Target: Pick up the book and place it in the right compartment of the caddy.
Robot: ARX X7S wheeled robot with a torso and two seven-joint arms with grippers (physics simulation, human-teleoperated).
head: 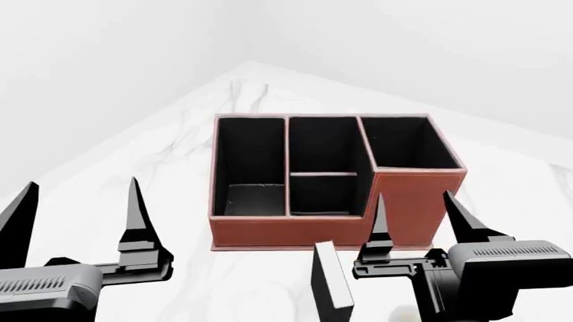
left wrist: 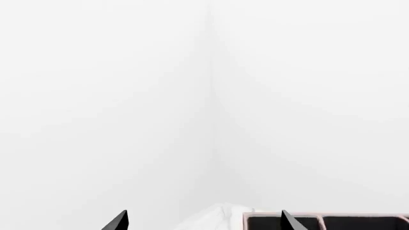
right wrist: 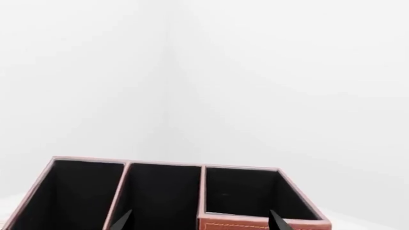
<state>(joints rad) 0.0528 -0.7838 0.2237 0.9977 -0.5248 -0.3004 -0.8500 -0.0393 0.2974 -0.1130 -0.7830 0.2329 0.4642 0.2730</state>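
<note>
1. Caddy (head: 331, 231) sits on the white marble table (head: 179, 154), reddish-brown outside, black inside, with its front wall facing the robot.
2. Its right compartment (head: 407, 144) has the tallest walls and is empty; the middle section is split by a low divider, and the left one is long and narrow.
3. Right gripper (head: 417, 218) hangs just in front of the caddy's tall right end, fingers spread and holding nothing.
4. Left gripper (head: 80, 215) hovers over bare table to the left of the caddy, fingers likewise spread and empty.
5. Book (head: 331, 282) stands upright on the table just in front of the caddy, between the two grippers and nearer the right one, touching neither.
</note>
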